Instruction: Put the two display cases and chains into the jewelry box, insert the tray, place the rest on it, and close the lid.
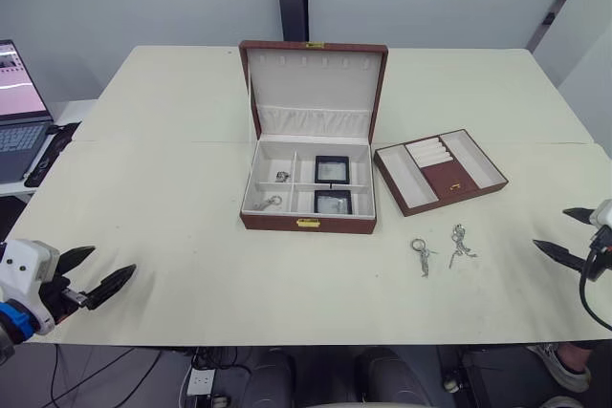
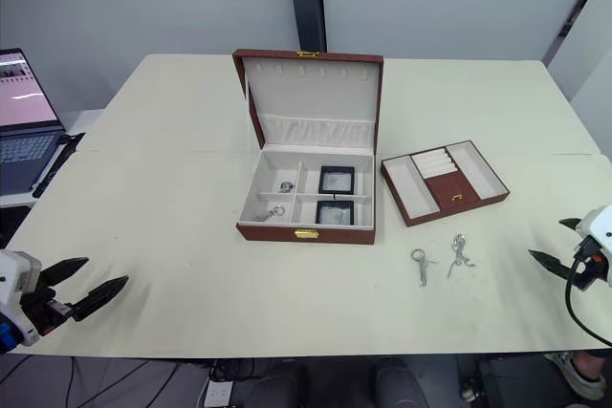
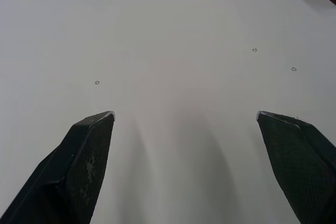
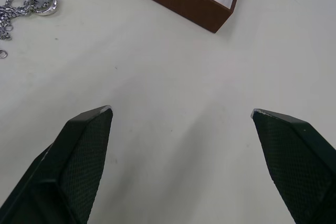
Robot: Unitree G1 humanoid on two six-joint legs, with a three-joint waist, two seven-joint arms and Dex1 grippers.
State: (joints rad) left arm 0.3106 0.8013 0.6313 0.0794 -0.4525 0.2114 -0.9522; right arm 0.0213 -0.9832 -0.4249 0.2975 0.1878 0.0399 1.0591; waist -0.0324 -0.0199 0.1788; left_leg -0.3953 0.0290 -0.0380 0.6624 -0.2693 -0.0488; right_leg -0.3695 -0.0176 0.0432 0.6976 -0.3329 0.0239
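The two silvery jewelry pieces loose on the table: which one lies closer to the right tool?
The chain nearer the tray is closer to the right tool. The other piece, with a ring at its top, lies farther toward the jewelry box.

1. The cream counter point(image 1: 172, 236) carries all items.
2. The jewelry box point(image 1: 308, 223) stands at centre, lid point(image 1: 314, 83) raised upright.
3. The tray point(image 1: 440, 170) lies just right of the box, apart from it.
4. Two silvery chain pieces point(image 1: 422, 256) point(image 1: 461, 245) lie on the bare counter in front of the tray.
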